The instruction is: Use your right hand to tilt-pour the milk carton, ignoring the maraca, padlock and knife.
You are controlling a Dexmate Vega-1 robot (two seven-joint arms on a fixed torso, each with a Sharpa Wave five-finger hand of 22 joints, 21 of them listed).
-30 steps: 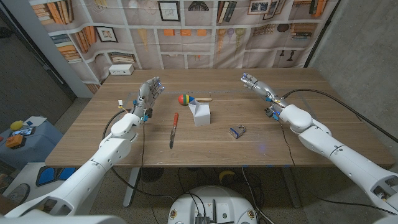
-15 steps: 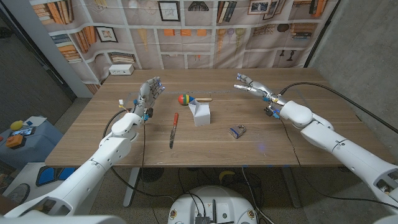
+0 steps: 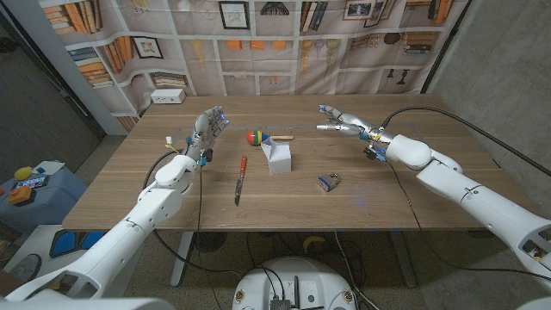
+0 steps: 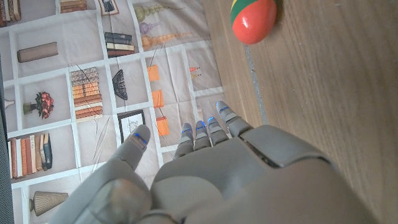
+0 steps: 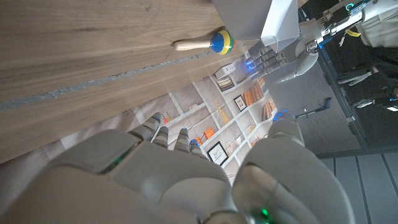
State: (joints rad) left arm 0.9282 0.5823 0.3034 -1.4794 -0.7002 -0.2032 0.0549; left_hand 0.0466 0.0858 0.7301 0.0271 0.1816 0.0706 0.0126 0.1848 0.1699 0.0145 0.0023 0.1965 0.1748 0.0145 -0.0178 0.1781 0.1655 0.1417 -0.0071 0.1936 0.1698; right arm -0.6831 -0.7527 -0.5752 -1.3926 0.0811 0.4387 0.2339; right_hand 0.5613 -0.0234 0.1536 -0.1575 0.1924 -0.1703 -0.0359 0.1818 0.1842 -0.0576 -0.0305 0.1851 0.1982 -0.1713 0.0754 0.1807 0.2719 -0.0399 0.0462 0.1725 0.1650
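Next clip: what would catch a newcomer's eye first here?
The white milk carton standing upright mid-table, with the bright maraca just behind it. The right robot hand hangs open above the table to the carton's right, apart from it. A red-handled knife lies to the carton's left.

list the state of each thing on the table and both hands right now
milk carton: upright, untouched
maraca: lying on its side behind the carton
knife: lying flat, left of the carton
padlock: lying flat, right of the carton
right hand: open, fingers apart, above the table
left hand: open, holding nothing
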